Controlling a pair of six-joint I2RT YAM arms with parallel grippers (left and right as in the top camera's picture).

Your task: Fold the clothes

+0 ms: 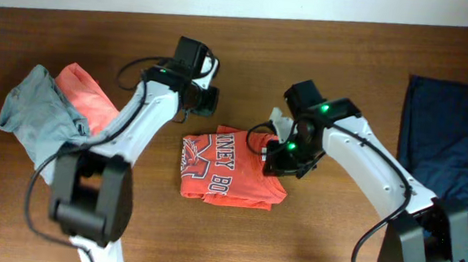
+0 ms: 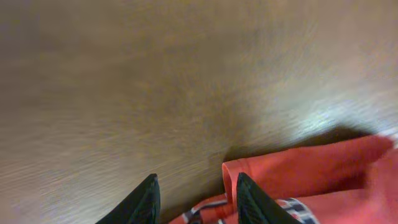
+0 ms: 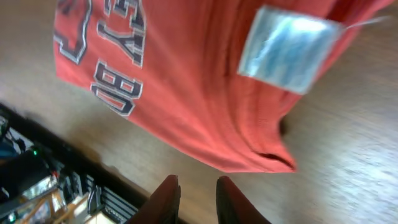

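Brown wooden counter (image 1: 250, 32) carries everything we see. Well out to the left of the left pincer (image 2: 198, 186) lie a grey-teal piece (image 1: 30, 111) and, touching it, a coral piece (image 1: 86, 94). We find this pincer's fingers (image 2: 146, 202) standing apart with nothing clamped. Bare wood shows in the gap, and a hem of the coral-orange T-shirt (image 1: 231, 168) lies just beside one finger. The T-shirt rests folded between the two pincers, lettering up. The right pincer (image 3: 196, 183) keeps only a narrow gap and holds nothing. The shirt's edge lies just ahead of its tips, and the white tag (image 3: 286, 50) sits farther ahead. Well off to its right lies a navy piece (image 1: 451, 140).
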